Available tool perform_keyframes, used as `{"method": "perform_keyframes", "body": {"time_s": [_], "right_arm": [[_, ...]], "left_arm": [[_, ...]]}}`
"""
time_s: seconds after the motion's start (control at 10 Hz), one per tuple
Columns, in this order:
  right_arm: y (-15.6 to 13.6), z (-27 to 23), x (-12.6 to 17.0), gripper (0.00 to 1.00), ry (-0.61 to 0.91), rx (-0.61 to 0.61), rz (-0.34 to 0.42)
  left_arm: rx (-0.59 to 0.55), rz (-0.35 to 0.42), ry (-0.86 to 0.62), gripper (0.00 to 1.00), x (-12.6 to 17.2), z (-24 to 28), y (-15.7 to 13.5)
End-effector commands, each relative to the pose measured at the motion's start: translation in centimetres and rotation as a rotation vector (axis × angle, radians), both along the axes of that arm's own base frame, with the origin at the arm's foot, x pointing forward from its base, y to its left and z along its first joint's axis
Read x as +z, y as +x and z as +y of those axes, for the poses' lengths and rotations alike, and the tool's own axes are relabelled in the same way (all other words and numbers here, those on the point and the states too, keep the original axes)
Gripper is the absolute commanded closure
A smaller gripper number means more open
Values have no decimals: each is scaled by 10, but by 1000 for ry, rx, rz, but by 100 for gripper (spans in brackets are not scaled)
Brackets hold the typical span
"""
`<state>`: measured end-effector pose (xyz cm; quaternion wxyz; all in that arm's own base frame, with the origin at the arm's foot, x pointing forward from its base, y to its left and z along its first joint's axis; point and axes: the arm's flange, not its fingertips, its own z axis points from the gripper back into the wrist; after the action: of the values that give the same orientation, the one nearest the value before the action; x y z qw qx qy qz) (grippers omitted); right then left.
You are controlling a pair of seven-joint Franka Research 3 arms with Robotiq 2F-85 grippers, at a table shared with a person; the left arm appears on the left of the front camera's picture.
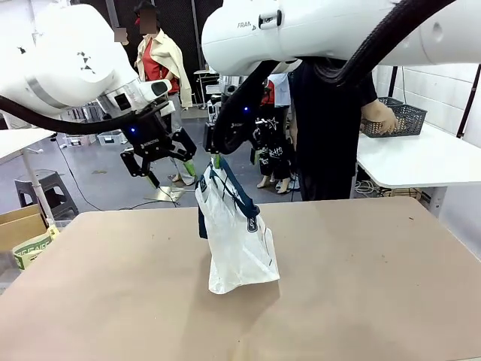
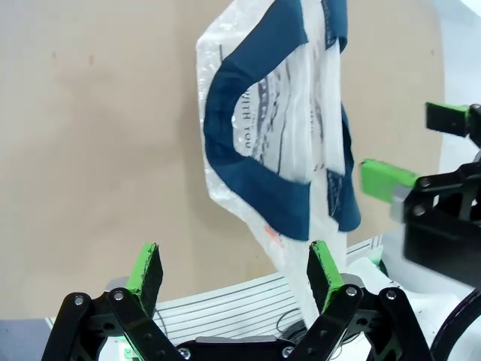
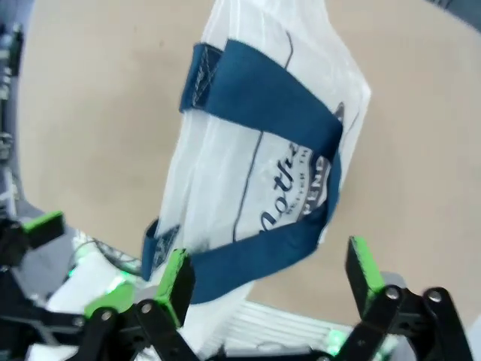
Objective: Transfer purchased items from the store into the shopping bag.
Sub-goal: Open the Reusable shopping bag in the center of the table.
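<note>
The shopping bag (image 1: 240, 241), translucent white with navy straps and a navy logo, stands tall at the middle of the brown table. Its top reaches up to my right gripper (image 1: 216, 159), whose jaws stand wide open. In the right wrist view a navy strap (image 3: 255, 252) runs across that gripper's (image 3: 270, 274) left finger (image 3: 176, 278); whether it hangs on the finger I cannot tell. My left gripper (image 1: 171, 174) hovers open just left of the bag's top. In its wrist view it (image 2: 234, 267) has the bag (image 2: 263, 135) ahead, close to its right finger (image 2: 323, 271). The purchased items are out of view.
A person in black stands at the far side, one hand (image 1: 379, 116) in a dark grey lattice basket (image 1: 402, 119) on a white side table (image 1: 421, 162). The brown table (image 1: 361, 293) spreads around the bag. A cardboard box (image 1: 22, 229) sits off the left edge.
</note>
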<state>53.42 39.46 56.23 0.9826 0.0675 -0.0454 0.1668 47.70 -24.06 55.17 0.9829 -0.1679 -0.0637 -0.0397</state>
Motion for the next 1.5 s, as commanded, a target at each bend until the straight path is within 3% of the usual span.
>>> {"method": "perform_keyframes", "body": {"time_s": [0.0,0.9,1.4], "right_arm": [[12,13,5,0,33,-74,-5],[28,16,-24,0,8,-116,75],[24,8,-22,0,6,-119,80]], "left_arm": [[-6,0,-63,0,4,-10,9],[21,85,-99,0,-27,-10,17],[64,69,-131,0,-27,9,8]]}}
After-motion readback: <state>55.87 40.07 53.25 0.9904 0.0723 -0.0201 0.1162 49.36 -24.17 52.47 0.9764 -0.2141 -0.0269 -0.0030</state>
